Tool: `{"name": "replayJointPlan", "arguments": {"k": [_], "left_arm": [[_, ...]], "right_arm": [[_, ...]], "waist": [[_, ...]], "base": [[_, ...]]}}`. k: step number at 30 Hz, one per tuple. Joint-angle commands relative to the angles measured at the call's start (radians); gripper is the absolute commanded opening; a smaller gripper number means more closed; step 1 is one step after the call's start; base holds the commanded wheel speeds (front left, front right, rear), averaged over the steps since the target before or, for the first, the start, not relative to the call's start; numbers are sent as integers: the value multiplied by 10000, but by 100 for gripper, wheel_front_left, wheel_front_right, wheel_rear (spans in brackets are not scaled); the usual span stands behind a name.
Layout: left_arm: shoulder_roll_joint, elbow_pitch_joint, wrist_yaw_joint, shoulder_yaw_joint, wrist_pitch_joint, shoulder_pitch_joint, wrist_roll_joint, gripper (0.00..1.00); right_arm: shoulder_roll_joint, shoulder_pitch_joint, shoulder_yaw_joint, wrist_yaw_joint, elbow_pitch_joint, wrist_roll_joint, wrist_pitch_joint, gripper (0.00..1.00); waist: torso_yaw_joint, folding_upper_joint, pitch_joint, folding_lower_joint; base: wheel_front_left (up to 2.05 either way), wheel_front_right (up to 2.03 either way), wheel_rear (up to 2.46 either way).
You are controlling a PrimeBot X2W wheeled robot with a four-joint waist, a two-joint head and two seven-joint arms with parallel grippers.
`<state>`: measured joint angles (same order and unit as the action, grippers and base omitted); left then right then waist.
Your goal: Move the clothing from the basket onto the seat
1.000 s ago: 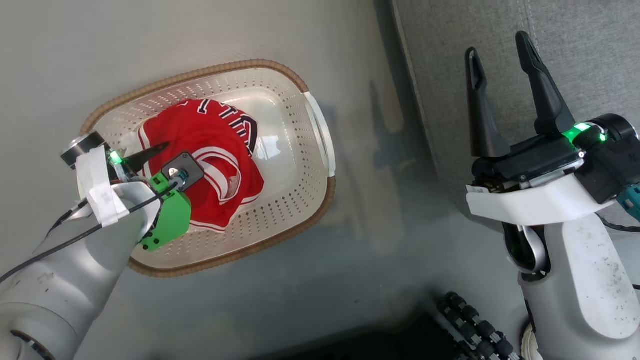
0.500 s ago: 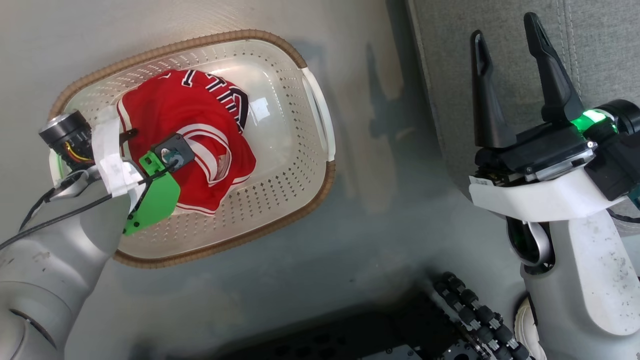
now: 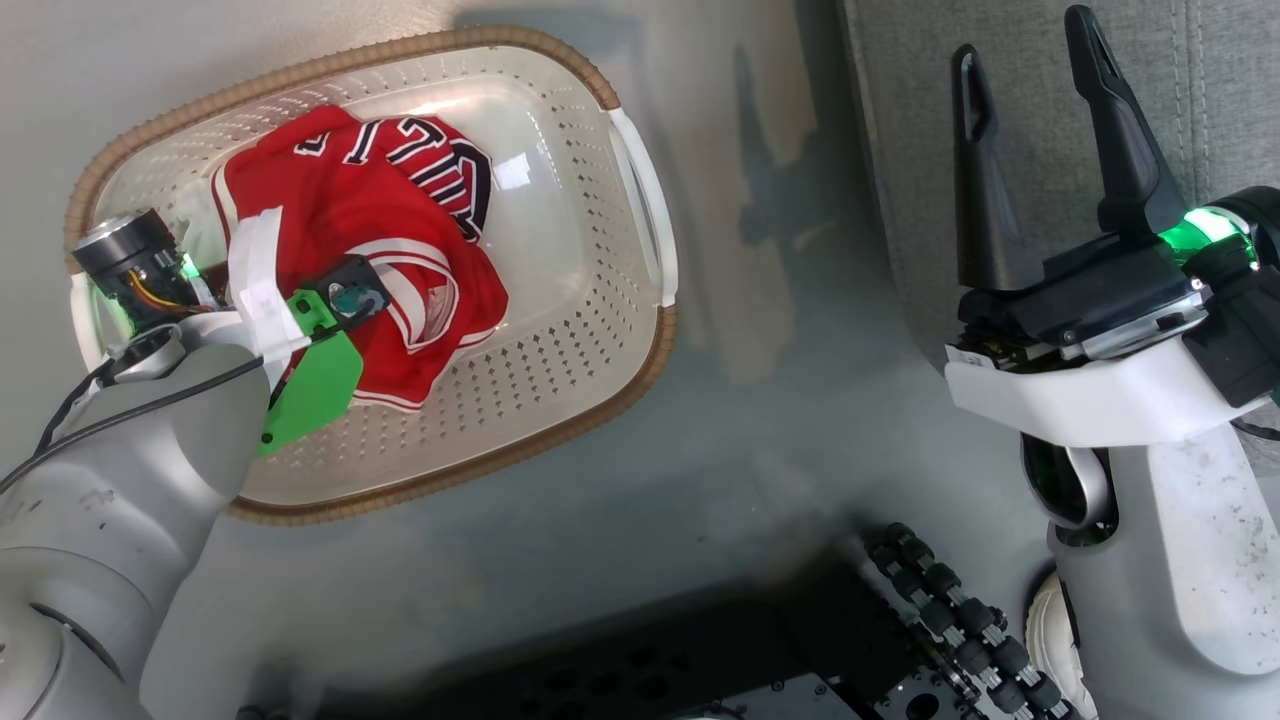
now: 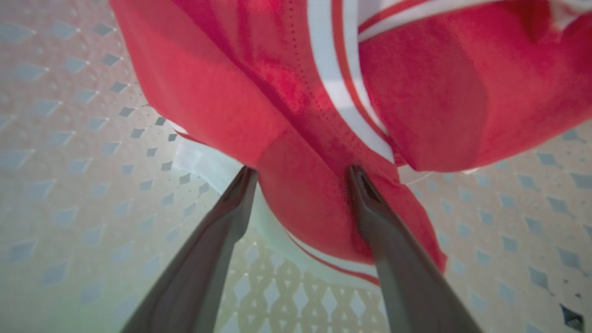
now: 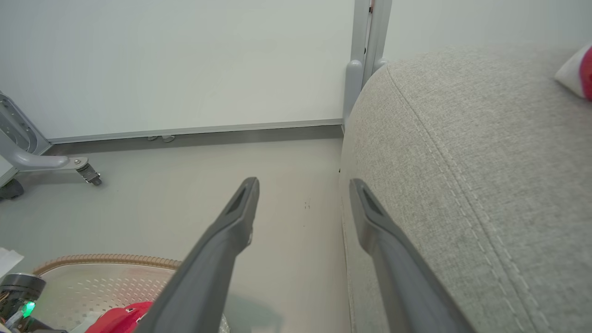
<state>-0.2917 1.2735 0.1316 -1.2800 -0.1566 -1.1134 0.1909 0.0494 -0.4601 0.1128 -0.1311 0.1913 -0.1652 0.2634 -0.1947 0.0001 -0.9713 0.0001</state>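
The clothing [image 3: 400,250] lay bunched in the basket [image 3: 600,330], towards its left half. The heap's long axis ran up and down the head view, with dark lettering at the far end. The basket stood on the floor [image 3: 760,420], and the seat [image 3: 900,80] was off to its right, apart from it.

The move I had coming turned on my left gripper [image 4: 301,171]. Its jaws stood wide apart, gripping nothing, with a red fold directly ahead and bulging between the fingers. One finger [image 4: 370,208] looked pressed against the cloth, and the other sat at the fold's edge over the perforated basket floor. A white stripe ran away from the jaws, roughly in line with the fingers. I judged that closing here would pinch that fold, though perhaps only one layer of it. The left arm was plainly the nearer one. My right gripper [image 3: 1025,40] hung well clear beside the seat's edge, also spread open and empty.

From the head I saw most of the heap but not the left fingertips, which the wrist hid. The left wrist view showed that contact up close. The right wrist view showed the seat's stitched seam and a red-and-white corner [image 5: 576,69] lying on the cushion. I couldn't tell what that was.
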Motion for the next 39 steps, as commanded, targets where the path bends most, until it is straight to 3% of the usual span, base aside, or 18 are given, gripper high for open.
{"name": "replayJointPlan", "arguments": {"k": [1,4,5,6,20,39], "left_arm": [[-91,77,-23,-5,-79,-162,4,100],[-88,101,-23,-7,-294,-186,93,100],[-80,108,-23,-9,-402,-142,64,31],[-71,111,-23,-11,-469,-109,27,0],[230,-114,-23,-16,102,134,-240,0],[1552,-817,-23,-16,2040,1255,1008,0]], "right_arm": [[21,-81,-15,7,69,72,19,100],[21,-95,-5,7,114,73,19,100],[21,-98,1,7,130,70,19,100],[21,-96,3,7,139,73,19,100],[21,-185,2,7,-38,47,19,100],[24,563,-250,7,-784,329,19,100]], "waist": [[-1,-1,-76,-1],[-7,-1,-153,-1],[-15,-1,-176,-1],[-19,-1,-188,-1],[15,-1,202,-1],[698,-1,2816,-1]], "base": [[0,0,0],[0,0,0],[0,0,0],[0,0,0],[0,0,0],[0,0,0]]}}
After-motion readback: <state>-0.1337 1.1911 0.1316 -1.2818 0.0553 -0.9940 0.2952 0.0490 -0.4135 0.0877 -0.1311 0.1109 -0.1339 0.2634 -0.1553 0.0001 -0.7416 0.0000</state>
